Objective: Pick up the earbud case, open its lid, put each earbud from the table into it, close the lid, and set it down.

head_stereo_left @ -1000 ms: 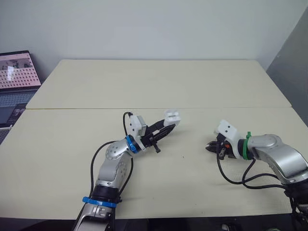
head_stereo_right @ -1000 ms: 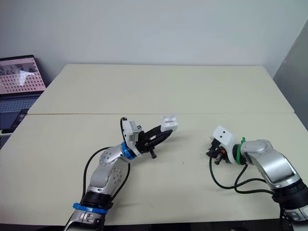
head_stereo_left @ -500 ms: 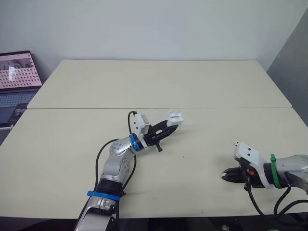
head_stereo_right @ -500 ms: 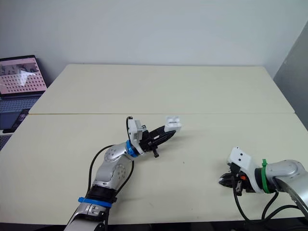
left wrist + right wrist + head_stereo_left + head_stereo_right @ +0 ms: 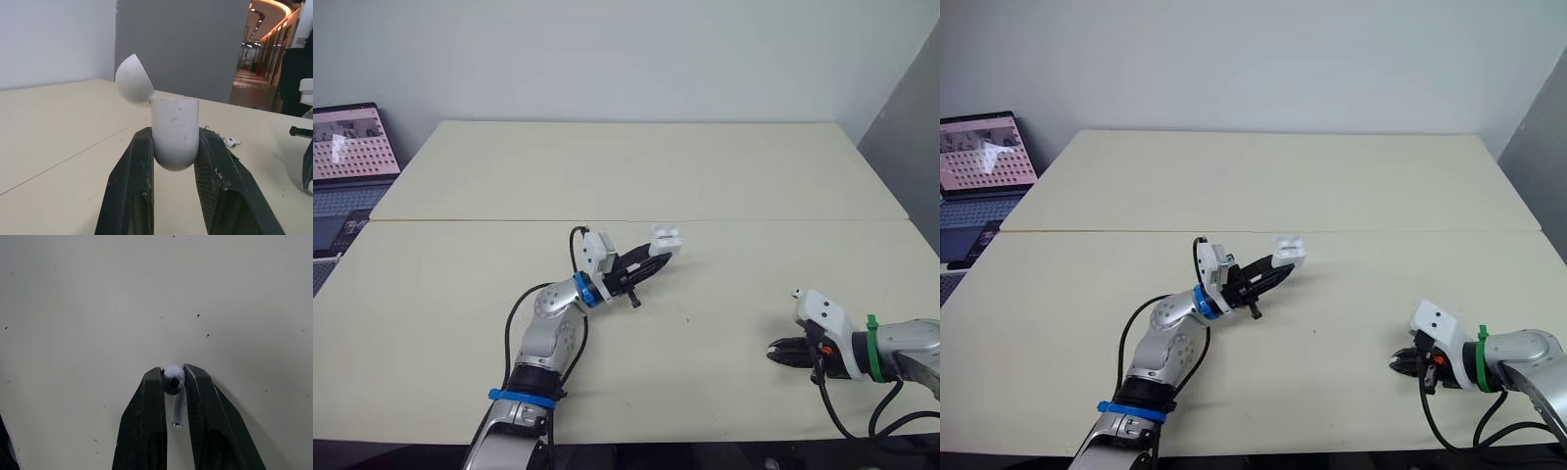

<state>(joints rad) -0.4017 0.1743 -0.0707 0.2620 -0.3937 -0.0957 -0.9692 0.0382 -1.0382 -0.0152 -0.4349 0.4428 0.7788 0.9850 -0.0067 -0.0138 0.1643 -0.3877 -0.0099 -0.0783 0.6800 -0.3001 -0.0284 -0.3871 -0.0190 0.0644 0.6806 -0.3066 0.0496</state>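
Note:
My left gripper [image 5: 656, 257] is shut on the white earbud case [image 5: 666, 236] and holds it just above the middle of the table. In the left wrist view the case [image 5: 174, 132] sits upright between the black fingers [image 5: 132, 181], with its lid [image 5: 133, 81] swung open. One white earbud [image 5: 232, 142] lies on the table beyond the case. My right gripper [image 5: 773, 352] is low over the front right of the table. In the right wrist view it [image 5: 173, 378] is shut on another white earbud [image 5: 173, 380], whose stem points back between the fingers.
An open laptop [image 5: 347, 147] stands off the table's far left corner. A seam [image 5: 783, 219] runs across the cream table [image 5: 636, 166] behind both grippers. A dark panel [image 5: 901, 127] stands at the right.
Over the last second my right gripper pulled back from the table's middle right to the front right. The left gripper with the case shifted only slightly.

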